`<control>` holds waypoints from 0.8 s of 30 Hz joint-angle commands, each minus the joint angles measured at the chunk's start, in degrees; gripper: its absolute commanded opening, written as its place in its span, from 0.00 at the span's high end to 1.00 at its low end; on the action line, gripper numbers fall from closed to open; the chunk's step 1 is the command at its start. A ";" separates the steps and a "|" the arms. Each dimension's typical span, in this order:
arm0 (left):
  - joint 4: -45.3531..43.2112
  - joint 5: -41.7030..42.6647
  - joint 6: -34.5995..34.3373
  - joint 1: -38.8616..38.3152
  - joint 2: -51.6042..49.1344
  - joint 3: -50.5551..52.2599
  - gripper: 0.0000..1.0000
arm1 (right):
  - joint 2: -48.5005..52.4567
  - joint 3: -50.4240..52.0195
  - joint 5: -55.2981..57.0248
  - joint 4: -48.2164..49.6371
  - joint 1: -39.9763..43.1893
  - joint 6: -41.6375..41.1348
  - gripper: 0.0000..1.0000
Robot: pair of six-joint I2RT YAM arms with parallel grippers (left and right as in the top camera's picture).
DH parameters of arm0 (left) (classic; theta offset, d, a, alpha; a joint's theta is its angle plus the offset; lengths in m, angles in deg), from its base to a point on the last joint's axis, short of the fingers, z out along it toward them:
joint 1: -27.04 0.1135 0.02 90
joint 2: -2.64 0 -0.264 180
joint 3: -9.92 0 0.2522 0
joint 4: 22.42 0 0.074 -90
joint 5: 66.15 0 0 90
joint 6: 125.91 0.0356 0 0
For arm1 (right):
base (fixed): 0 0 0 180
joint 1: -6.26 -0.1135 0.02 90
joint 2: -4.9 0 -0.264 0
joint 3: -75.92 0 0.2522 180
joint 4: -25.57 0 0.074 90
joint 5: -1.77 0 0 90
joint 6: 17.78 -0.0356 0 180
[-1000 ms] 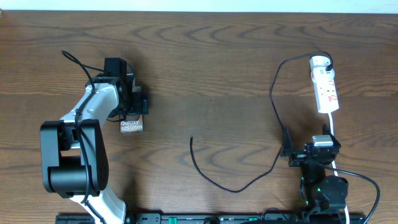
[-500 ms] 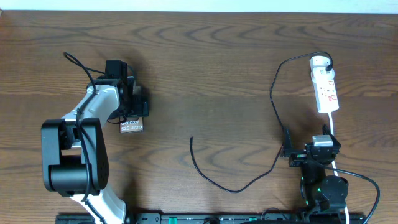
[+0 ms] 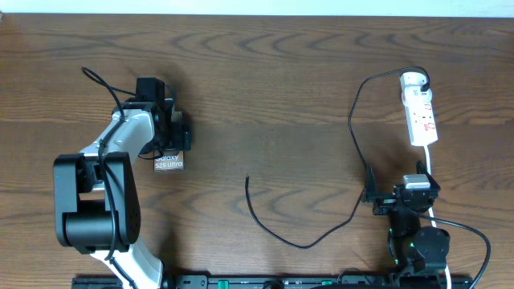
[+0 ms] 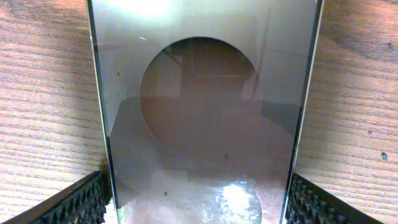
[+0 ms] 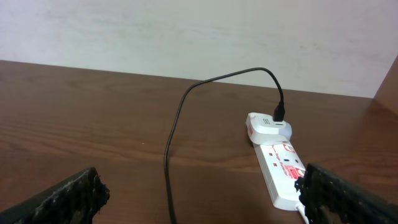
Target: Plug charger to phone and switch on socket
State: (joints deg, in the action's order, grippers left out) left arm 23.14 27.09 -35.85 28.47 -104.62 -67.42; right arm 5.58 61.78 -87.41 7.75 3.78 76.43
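Note:
The brown phone [image 3: 169, 162] lies on the table at the left, its white lettering facing up. My left gripper [image 3: 170, 135] is shut on its far end. In the left wrist view the phone [image 4: 205, 93] fills the frame, with a finger pad against each side edge of the gripper [image 4: 199, 202]. The charger [image 3: 305, 244] runs from the socket's far end in a long loop, and its free tip [image 3: 247, 178] lies mid-table. The white socket [image 3: 422, 112] lies at the right and also shows in the right wrist view [image 5: 280, 168]. My right gripper [image 3: 405, 191] [image 5: 199, 193] is open and empty, just in front of the socket.
The socket's white lead [image 3: 431, 164] runs toward the near edge beside my right arm. The table's far edge meets a pale wall [image 5: 186, 31]. Bare wood lies between the phone and the cable tip.
My left gripper and the phone have shifted very slightly. The right arm, cable and socket have not moved.

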 commanded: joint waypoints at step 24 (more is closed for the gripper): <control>0.24 4.92 3.10 0.20 -2.36 0.57 0.16 | -0.31 0.07 -0.35 -0.26 0.46 0.59 0.01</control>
State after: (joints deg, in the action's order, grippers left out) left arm 23.20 28.01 -33.38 28.53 -104.62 -67.42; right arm 5.58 61.78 -87.41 7.75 3.78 76.43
